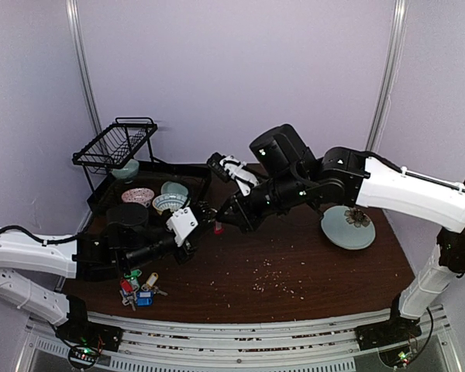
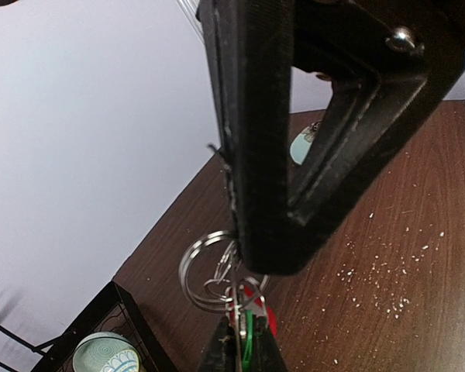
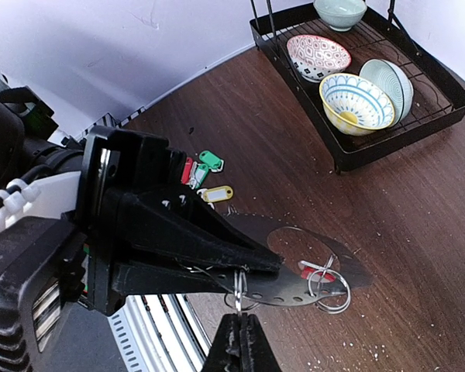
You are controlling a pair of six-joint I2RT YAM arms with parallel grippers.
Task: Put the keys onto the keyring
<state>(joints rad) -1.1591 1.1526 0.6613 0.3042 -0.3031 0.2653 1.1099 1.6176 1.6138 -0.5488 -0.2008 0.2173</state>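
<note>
The front and centre of the desk (image 1: 318,267) is open to me, with only crumbs (image 1: 275,277) there. The back left is walled off by the dish rack (image 1: 115,146) and its black tray (image 1: 192,172) of bowls (image 1: 170,203). The left gripper (image 3: 275,267) and right gripper (image 3: 237,325) are both pinched onto the keyring (image 3: 287,294) mid-desk — their arms bar the way across. The keys (image 1: 138,288) crowd the near-left corner, and the plate (image 1: 347,229) takes up the right side.

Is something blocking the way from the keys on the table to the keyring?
Only the left claw itself. It grips the keyring, and its black body sits between that ring and the loose keys lying on the table. Nothing else shows in between. The right claw pinches a wire ring there.
</note>
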